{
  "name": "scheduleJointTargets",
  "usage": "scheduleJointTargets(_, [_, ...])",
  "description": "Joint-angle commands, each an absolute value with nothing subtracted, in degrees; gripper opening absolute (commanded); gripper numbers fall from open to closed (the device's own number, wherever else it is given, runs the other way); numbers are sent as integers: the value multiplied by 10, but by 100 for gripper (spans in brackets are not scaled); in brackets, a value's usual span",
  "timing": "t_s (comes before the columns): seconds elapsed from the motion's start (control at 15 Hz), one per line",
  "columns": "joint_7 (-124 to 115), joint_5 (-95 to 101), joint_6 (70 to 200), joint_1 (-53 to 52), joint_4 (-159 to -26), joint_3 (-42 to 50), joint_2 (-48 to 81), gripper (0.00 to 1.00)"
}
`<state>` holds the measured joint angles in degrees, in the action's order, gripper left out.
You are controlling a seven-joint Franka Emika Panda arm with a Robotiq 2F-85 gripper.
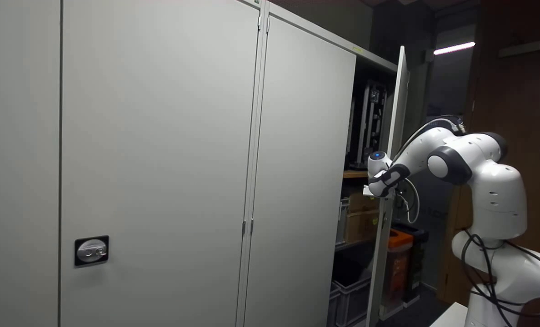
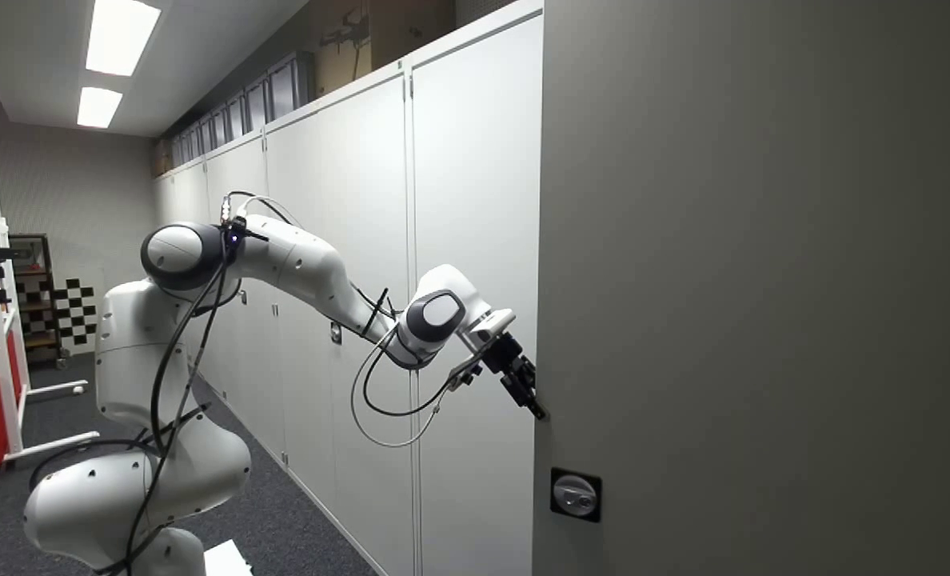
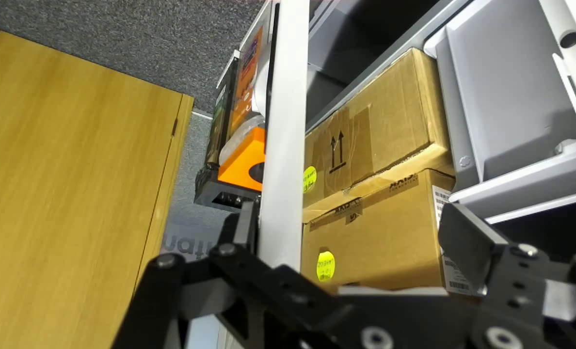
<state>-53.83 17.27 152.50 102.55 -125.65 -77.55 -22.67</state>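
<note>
Wrist view: claw [image 3: 356, 228] spread wide astride a cabinet door [image 3: 284, 135], cut off above, partly hidden below.

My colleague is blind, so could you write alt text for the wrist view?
An open black gripper straddles the edge of a white cabinet door. Right of that edge are two cardboard boxes and a gray plastic bin; left of it, an orange-topped bin and a wooden door.

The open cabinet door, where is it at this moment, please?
In the wrist view, the open cabinet door shows its edge near the middle, straddled by the open gripper and left of the cardboard boxes.
</note>
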Motion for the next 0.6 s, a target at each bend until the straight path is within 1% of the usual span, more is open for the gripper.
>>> scheduleJointTargets(0.0, [-538, 189, 1532, 1073, -1221, -818, -230, 100])
scheduleJointTargets(0.53, [-527, 189, 1547, 1122, -1193, -874, -233, 100])
